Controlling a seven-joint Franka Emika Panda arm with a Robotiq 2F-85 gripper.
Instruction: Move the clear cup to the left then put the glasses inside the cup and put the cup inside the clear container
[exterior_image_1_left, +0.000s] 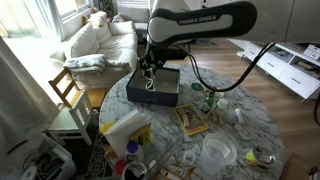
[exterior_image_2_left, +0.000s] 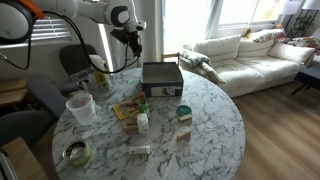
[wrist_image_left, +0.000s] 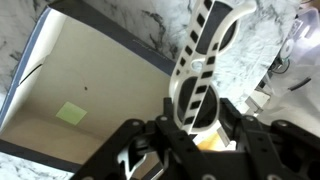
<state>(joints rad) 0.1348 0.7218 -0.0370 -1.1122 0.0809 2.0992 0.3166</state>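
Note:
My gripper is shut on the glasses, which have a white frame and black-striped arms. In both exterior views the gripper hangs in the air with the glasses dangling from it. It is over the near end of the dark rectangular box. The wrist view shows the box's pale inside to the left of the glasses. The clear cup stands upright on the marble table, well away from the gripper.
A yellow picture card, a small white bottle, a green item and a small bowl lie on the table. A wooden chair and a sofa stand nearby.

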